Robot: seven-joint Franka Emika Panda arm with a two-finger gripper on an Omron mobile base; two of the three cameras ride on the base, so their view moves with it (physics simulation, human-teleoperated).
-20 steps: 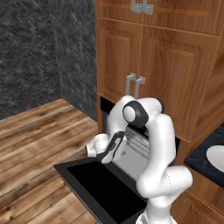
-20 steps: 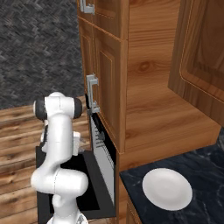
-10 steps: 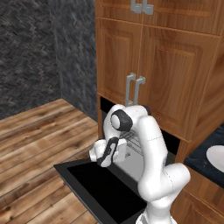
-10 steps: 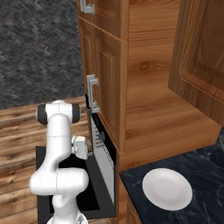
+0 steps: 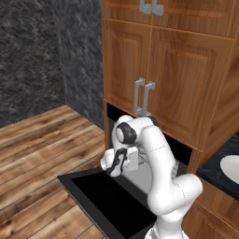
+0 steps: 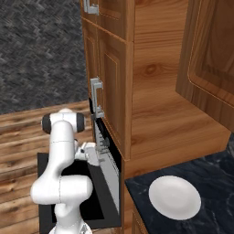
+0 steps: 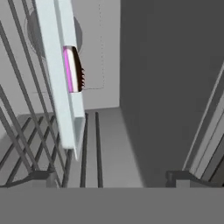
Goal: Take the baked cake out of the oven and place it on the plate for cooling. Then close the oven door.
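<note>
The oven [image 5: 180, 148] stands open under the wooden cabinets, and its oven door [image 5: 109, 201] lies flat as a black panel in front. My gripper [image 5: 117, 161] hangs over the door at the mouth of the cavity, seen from the other side as the gripper [image 6: 93, 153] by the wire racks. In the hand view the gripper [image 7: 111, 178] is open with nothing between its fingertips [image 7: 43, 177]. Ahead, the baked cake [image 7: 75, 69], dark brown with pink and white, sits on a pale tray [image 7: 59, 100] deep inside, well apart from the fingers. The white plate [image 6: 174, 197] rests on the dark counter to the right.
Wire racks [image 7: 26, 131] run beside the tray, and a grey oven wall [image 7: 166, 87] closes in the other side. Wooden cabinet doors with grey handles [image 5: 143, 97] stand just above the oven. Wood floor [image 5: 37, 154] spreads out to the left of the door.
The arm's elbow has sunk lower and swung toward the oven, bringing the hand down closer to the cavity mouth. The jaws have stayed open.
</note>
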